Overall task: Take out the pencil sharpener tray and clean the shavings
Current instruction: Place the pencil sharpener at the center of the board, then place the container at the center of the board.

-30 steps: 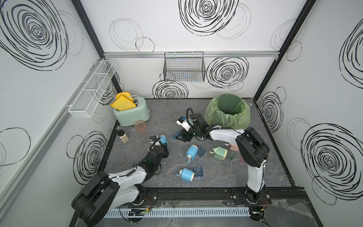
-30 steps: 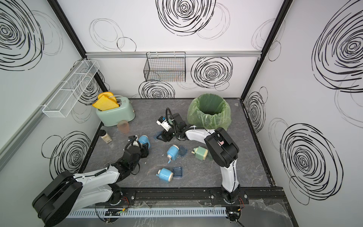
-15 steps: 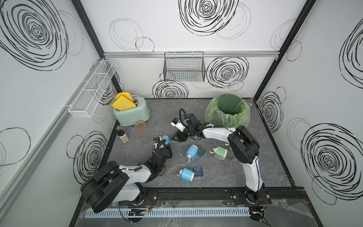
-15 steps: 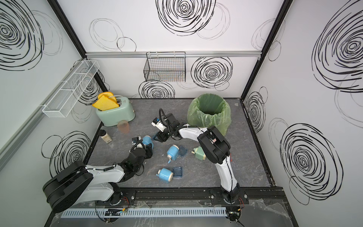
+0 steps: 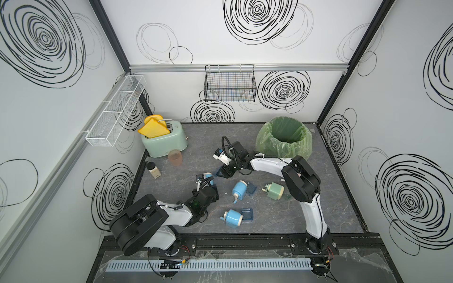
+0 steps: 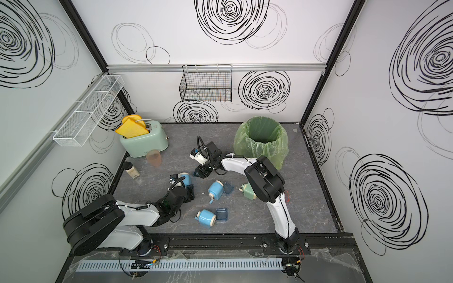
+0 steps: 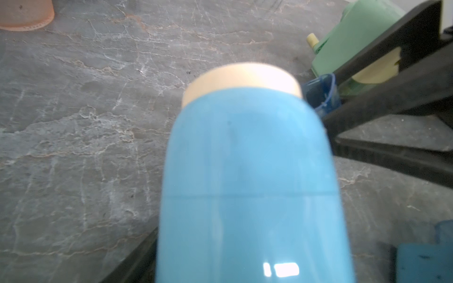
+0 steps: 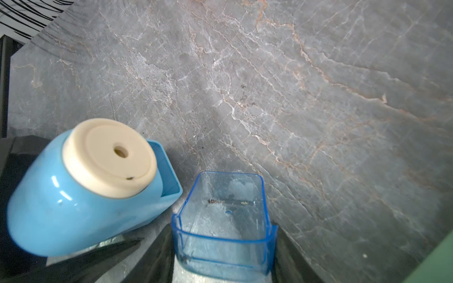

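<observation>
A blue pencil sharpener [image 5: 208, 177] with a cream front lies tilted between the jaws of my left gripper [image 5: 207, 183]. In the left wrist view the sharpener [image 7: 250, 183] fills the middle of the frame and is blurred. One black finger [image 7: 137, 259] runs along its side. In the right wrist view a thin gap shows between the sharpener [image 8: 81, 196] and the finger under it. My right gripper [image 5: 223, 171] is shut on the clear blue tray [image 8: 223, 220], just beside the sharpener's empty slot. A few dark shavings [image 8: 215, 201] cling inside the tray. Both top views show the tray [image 6: 199, 173].
A green-lined bin [image 5: 284, 139] stands behind the right arm. Two more blue sharpeners [image 5: 239, 191] [image 5: 231, 217] lie mid-table, each with a blue tray beside it, and a green sharpener [image 5: 274, 192] lies to their right. A toaster [image 5: 165, 142], orange cup [image 5: 175, 158] and small jar [image 5: 153, 169] sit back left.
The left arm has swung right, carrying the sharpener a little that way, and its jaws have widened. The right gripper with the tray has shifted slightly left.
</observation>
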Motion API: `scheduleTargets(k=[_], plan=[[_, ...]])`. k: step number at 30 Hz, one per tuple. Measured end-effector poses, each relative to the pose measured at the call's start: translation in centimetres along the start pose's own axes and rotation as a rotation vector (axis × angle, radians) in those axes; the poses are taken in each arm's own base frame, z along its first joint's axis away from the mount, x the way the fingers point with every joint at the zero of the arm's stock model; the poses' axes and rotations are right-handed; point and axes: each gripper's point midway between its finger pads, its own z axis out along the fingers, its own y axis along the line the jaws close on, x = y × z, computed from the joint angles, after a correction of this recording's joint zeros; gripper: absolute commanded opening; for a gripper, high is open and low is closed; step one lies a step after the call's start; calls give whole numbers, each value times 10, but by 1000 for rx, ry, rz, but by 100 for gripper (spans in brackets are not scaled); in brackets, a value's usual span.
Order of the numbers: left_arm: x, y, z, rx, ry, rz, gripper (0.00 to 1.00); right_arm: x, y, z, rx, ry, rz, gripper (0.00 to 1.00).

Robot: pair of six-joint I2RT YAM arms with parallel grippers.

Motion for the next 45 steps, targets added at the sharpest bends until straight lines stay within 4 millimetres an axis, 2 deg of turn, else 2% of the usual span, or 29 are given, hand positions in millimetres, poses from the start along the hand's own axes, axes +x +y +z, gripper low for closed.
scheduleTargets(k=[5, 7, 11, 15, 19, 24, 25, 26, 29, 33, 37, 43, 45], plan=[[0, -4, 0, 4, 6, 4, 90, 4, 1, -1, -4, 25, -5, 52], [0, -6, -1, 15, 10, 6, 100, 6, 1, -1, -5, 32, -10, 53], [-3, -13, -12, 45, 14, 20, 97, 6, 2, -1, -9, 32, -15, 54], [-20, -19, -26, 67, -10, 7, 97, 7, 4, -1, -18, 34, -16, 55], [-50, -23, -44, 79, -62, -34, 97, 7, 5, -1, -23, 39, -18, 58], [-97, -18, -68, 92, -156, -106, 97, 12, 8, -1, -33, 62, -22, 78], [-105, -16, -72, 91, -173, -119, 97, 14, 8, -1, -35, 70, -20, 84], [-113, -13, -75, 88, -189, -131, 97, 15, 9, -1, -37, 75, -20, 99], [-127, -8, -81, 88, -216, -154, 97, 19, 11, -2, -42, 91, -14, 99], [-125, -1, -79, 79, -194, -153, 97, 23, 8, -4, -20, 99, -5, 99], [-123, 0, -79, 84, -180, -142, 97, 20, 6, -33, 41, 51, 22, 99], [-129, 1, -82, 98, -193, -146, 97, -33, 17, -109, 162, -284, -64, 99], [-130, 2, -82, 100, -196, -149, 97, -45, 20, -125, 155, -372, -70, 99]])
